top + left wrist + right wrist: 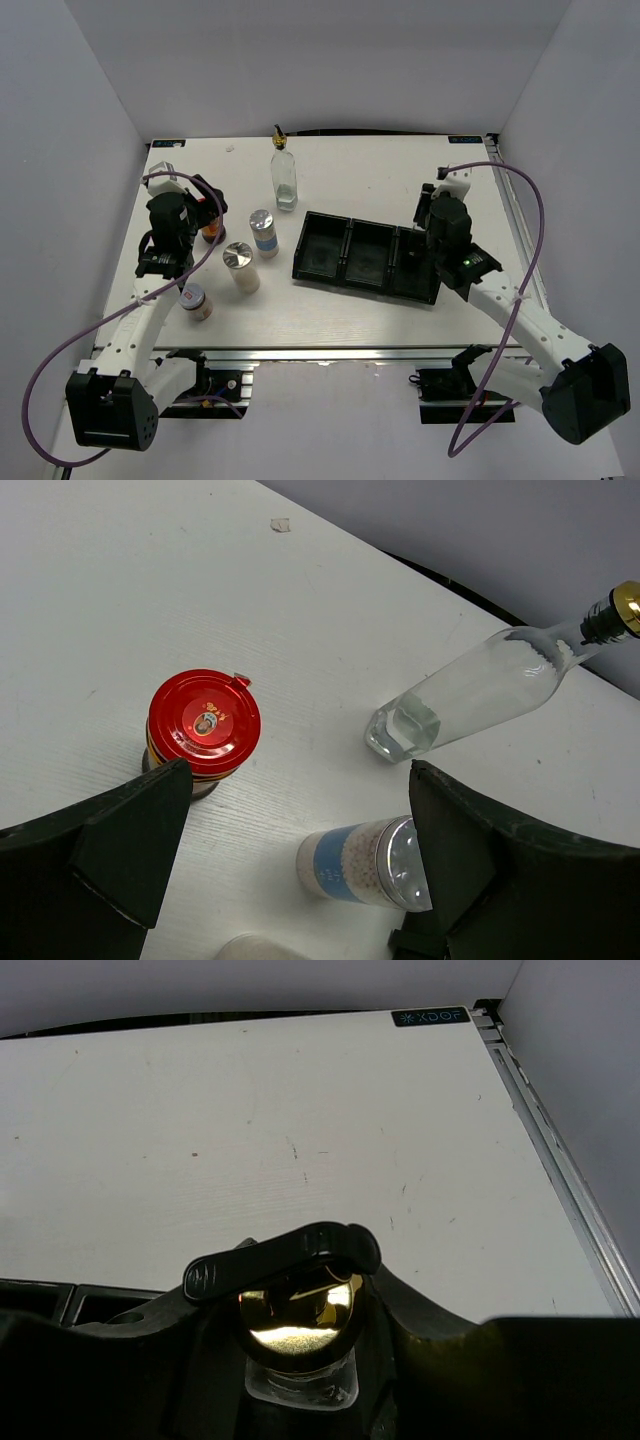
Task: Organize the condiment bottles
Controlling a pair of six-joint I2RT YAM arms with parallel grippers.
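Top external view: the black tray [365,258] lies right of centre on the worktop [400,170], with my right jaws hanging over its right-hand compartment and my left jaws hovering by the red-capped jar [211,234] on the left side. One glass bottle [285,180] stands upright behind the tray's left end. The small shaker stands loose in front of the jar, the blue-banded shaker [264,234] and pale shaker [241,268] between jar and tray, none of them in it. Left wrist view: the left jaws stand wide apart with nothing between them. The jar is just beside one finger, the blue-banded shaker is close to the other, and the glass bottle lies beyond. Right wrist view: the right jaws are clamped about the neck of the second glass bottle [300,1385], its gold spout [295,1320] showing between them. I cannot tell whether its base has reached the compartment floor. I judge the step in hand to be setting this bottle into the tray. Next I'd lower it until it rests, open, and lift straight up — it is tall and tippy. The left jaws need centring over the jar before they close.
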